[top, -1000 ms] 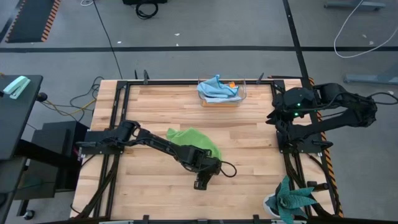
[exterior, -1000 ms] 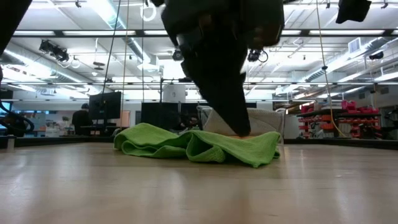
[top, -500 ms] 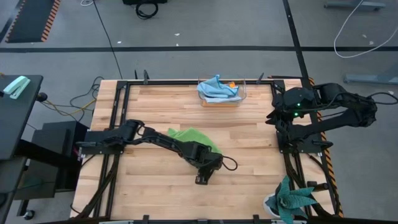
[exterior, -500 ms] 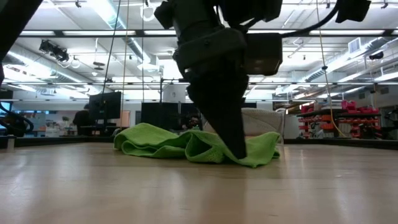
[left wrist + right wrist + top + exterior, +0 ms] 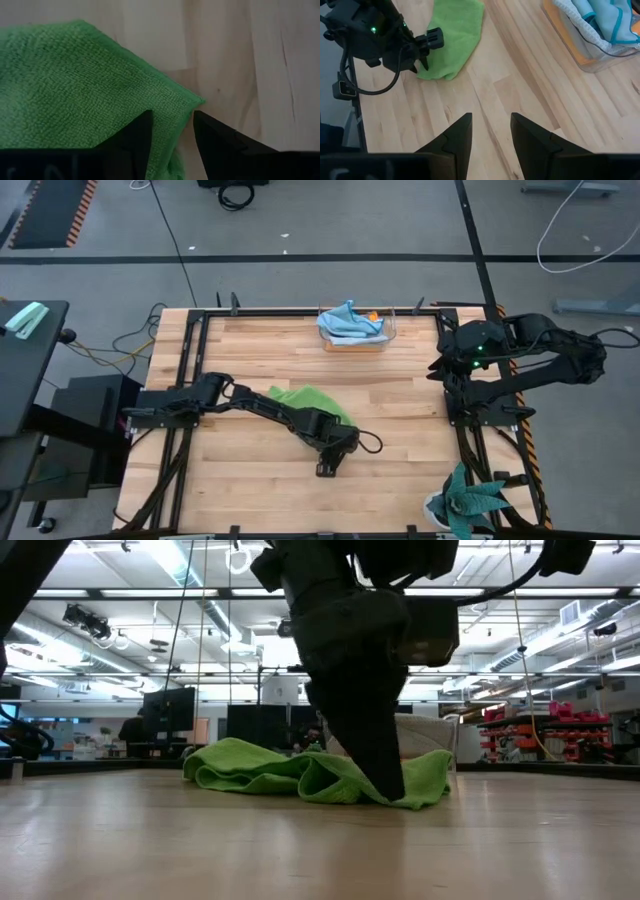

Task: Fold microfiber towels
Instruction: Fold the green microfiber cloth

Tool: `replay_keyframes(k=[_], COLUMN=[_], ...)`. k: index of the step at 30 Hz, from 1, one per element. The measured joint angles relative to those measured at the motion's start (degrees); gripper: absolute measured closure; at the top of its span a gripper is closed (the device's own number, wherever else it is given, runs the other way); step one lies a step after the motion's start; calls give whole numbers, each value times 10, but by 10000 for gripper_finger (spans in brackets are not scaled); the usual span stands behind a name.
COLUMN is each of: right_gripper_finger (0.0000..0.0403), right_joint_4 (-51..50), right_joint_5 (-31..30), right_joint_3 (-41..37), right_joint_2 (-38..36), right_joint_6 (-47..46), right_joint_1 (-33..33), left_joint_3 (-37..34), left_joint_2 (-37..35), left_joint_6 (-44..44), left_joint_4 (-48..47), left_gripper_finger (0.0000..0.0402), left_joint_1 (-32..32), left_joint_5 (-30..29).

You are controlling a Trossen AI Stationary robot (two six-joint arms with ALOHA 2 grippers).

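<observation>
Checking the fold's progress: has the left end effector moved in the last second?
Yes. In the high view the left end effector has shifted slightly toward the clear box, at the green towel corner.

— Which colours are seen on the bench (image 5: pixel 400 420)?
— Pale wood planks with a streaked grain are shown, framed in black. A lime green towel (image 5: pixel 312 402) of fine, plain nap is laid on them, and a light blue towel (image 5: pixel 349 321) with a touch of orange beside it is seen in the clear box (image 5: pixel 388 332).
— And the rest?
— Both arms are black; a green light is lit on the right one. The spiky plant (image 5: pixel 470 502) is teal, the floor grey
</observation>
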State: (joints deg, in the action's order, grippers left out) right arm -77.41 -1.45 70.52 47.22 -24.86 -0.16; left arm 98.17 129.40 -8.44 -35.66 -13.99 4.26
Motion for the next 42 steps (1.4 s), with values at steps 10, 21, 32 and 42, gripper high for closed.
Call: replay_keyframes(k=[10,21,32,42], right_gripper_finger=[261,261,261,261], right_joint_4=[0,0,0,0], right_joint_5=[0,0,-2,-2], right_joint_3=[0,0,0,0], right_joint_2=[0,0,0,0], right_joint_6=[7,10,16,29], right_joint_1=[0,0,0,0], left_joint_3=[2,8,110,223], left_joint_2=[15,16,17,16], left_joint_6=[-62,-64,-54,-64], left_joint_4=[34,43,-1,-119], left_gripper_finger=[307,390,390,397], left_joint_1=[7,8,9,21], left_joint_5=[-13,-34,-81,-117])
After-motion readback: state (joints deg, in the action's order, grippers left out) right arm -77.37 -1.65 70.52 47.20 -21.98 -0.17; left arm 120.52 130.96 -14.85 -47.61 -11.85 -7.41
